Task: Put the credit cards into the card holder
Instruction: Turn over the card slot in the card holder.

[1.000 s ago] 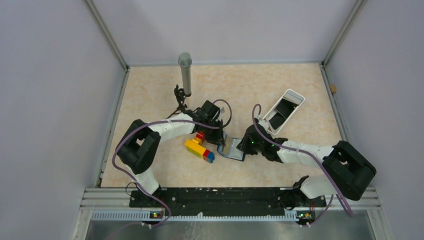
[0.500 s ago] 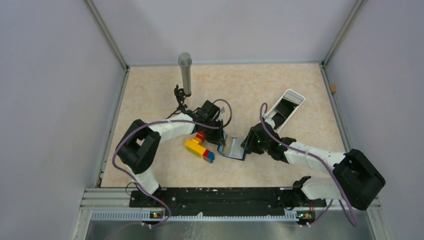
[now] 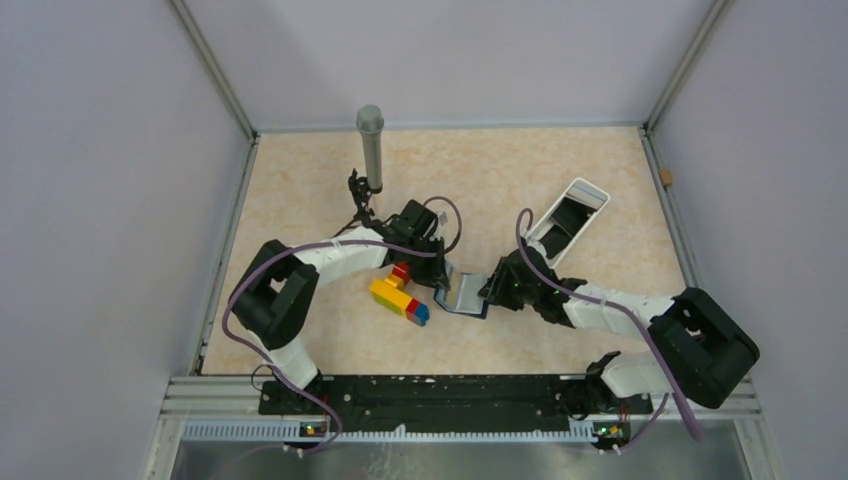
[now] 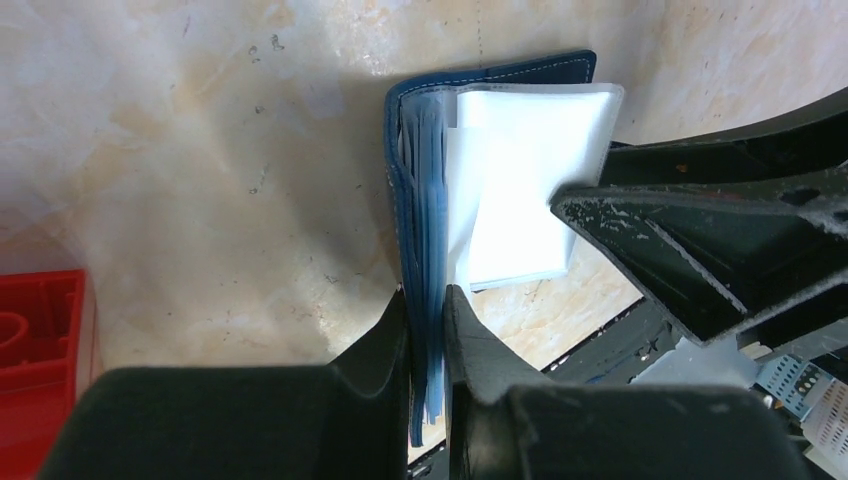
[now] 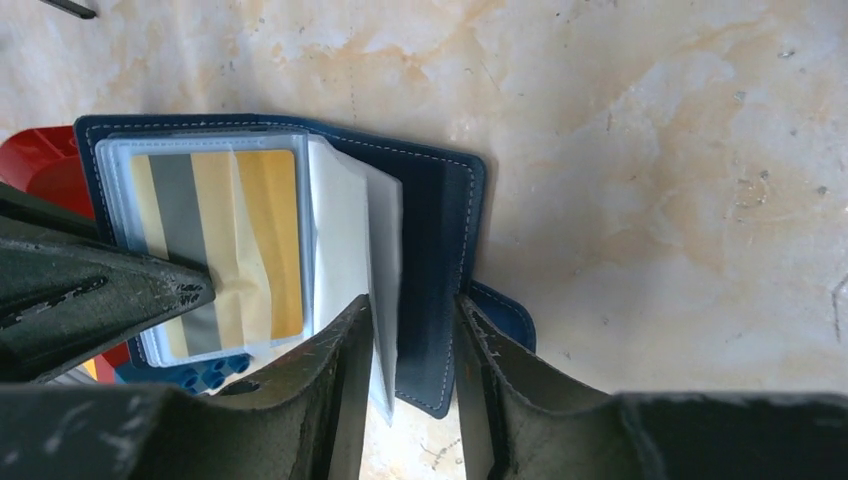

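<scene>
The navy card holder (image 3: 466, 296) lies open at the table's middle, between both grippers. My left gripper (image 3: 443, 284) is shut on its left edge (image 4: 425, 300), pinching the cover and clear sleeves (image 4: 520, 170). My right gripper (image 3: 490, 291) is closing on the right cover flap (image 5: 430, 270) and one loose sleeve. A yellow-gold card (image 5: 215, 240) with a grey band sits inside a clear sleeve. I cannot make out a separate greyish card. The left fingers (image 5: 100, 290) show in the right wrist view, and the right fingers (image 4: 700, 240) in the left wrist view.
Coloured toy bricks (image 3: 400, 297) lie just left of the card holder, red brick (image 4: 40, 330) beside my left jaws. A white oblong tray (image 3: 568, 222) lies at the back right. A grey microphone (image 3: 371, 150) on a small stand rises behind the left arm.
My right gripper drew back to the right, then returned to the card holder's right flap. The holder's open face looks paler from above. The left gripper has held still.
</scene>
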